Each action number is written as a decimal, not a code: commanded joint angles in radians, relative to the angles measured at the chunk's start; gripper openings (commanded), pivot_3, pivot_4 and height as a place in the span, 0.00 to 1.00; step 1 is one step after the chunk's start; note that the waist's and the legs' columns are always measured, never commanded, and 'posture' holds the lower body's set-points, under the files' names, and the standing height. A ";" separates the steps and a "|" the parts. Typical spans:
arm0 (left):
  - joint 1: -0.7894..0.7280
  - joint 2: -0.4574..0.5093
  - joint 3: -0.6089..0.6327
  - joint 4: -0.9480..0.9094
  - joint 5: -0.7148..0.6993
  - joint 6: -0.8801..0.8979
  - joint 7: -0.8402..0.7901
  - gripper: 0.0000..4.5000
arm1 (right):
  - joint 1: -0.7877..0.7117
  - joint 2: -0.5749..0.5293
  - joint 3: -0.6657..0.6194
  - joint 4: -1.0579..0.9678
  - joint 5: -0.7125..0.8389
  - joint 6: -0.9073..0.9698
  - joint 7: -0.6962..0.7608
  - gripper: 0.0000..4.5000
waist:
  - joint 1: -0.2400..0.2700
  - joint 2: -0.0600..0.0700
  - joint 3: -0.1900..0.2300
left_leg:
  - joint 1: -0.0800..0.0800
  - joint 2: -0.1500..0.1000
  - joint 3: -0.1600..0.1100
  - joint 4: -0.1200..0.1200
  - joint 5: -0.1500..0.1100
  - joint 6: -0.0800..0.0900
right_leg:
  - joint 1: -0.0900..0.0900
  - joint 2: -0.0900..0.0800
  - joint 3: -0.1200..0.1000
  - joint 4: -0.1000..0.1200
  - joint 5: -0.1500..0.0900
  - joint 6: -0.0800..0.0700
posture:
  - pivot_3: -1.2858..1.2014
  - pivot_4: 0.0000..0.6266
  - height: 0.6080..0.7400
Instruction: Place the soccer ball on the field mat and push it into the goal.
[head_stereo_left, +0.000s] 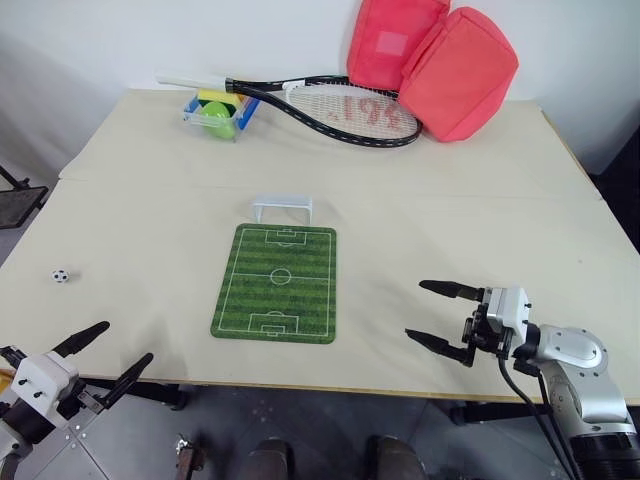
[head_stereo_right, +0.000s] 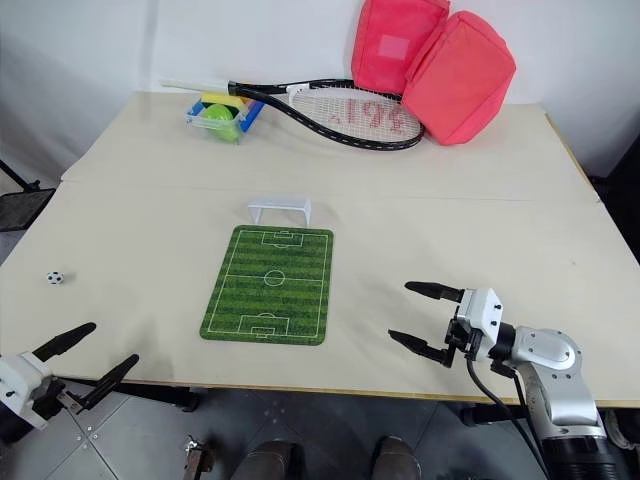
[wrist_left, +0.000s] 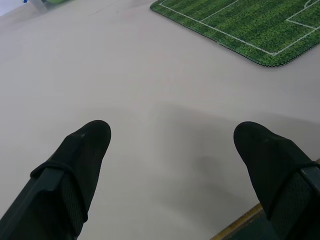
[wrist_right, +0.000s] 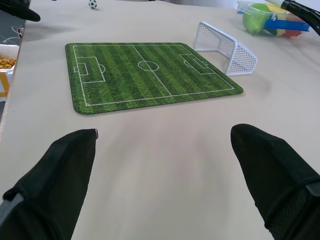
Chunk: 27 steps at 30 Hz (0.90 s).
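The soccer ball (head_stereo_left: 61, 275) lies on the bare tabletop (head_stereo_left: 150, 230), well left of the field mat (head_stereo_left: 276, 283), whose far end meets the goal (head_stereo_left: 282, 208). Nothing is picked up yet; fetching the ball looks next, likely for the left tool (head_stereo_left: 108, 358), spread wide and empty. The right tool (head_stereo_left: 434, 315) is likewise spread, touching nothing.

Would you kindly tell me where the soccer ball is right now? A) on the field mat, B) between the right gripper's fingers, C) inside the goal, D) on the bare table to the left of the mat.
D: the soccer ball lies on the bare table, well left of the field mat.
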<state>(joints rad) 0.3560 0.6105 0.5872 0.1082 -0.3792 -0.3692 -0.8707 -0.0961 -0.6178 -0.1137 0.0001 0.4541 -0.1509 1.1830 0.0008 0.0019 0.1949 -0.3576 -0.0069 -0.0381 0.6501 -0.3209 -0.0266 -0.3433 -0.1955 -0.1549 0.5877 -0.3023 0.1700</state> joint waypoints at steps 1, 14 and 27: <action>0.006 0.004 0.017 -0.042 -0.021 0.010 0.022 0.99 | -0.005 -0.001 -0.015 -0.018 0.025 -0.003 0.006 1.00 | 0.000 0.000 0.000 | 0.000 0.000 0.000 0.000 0.000 0.000 | 0.000 0.000 0.000 0.000 0.000 0.000 | 0.52 0.24 1.00; 0.135 -0.300 0.286 -0.038 -0.290 0.135 0.303 0.99 | -0.074 0.203 0.031 -0.173 0.231 0.070 0.005 1.00 | 0.001 0.000 0.000 | 0.003 0.006 0.008 0.001 -0.004 -0.002 | -0.002 0.007 0.009 -0.001 0.001 -0.002 | 0.52 0.24 1.00; -0.018 -0.266 0.257 -0.087 -0.298 0.239 0.468 0.99 | -0.091 0.195 0.027 -0.099 0.168 -0.019 0.100 1.00 | 0.023 -0.003 -0.002 | 0.001 0.009 0.014 0.006 -0.007 -0.002 | -0.009 0.011 0.016 0.003 0.001 -0.003 | 0.52 0.24 1.00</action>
<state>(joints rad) 0.3687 0.2857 0.8370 0.0527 -0.6733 -0.1664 -0.4507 -0.1836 -0.4109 -0.0706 -0.0991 0.6211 -0.1395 1.2636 0.0237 -0.0012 0.1932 -0.3570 0.0022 -0.0218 0.6564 -0.3280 -0.0285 -0.3533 -0.1847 -0.1369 0.5916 -0.3010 0.1666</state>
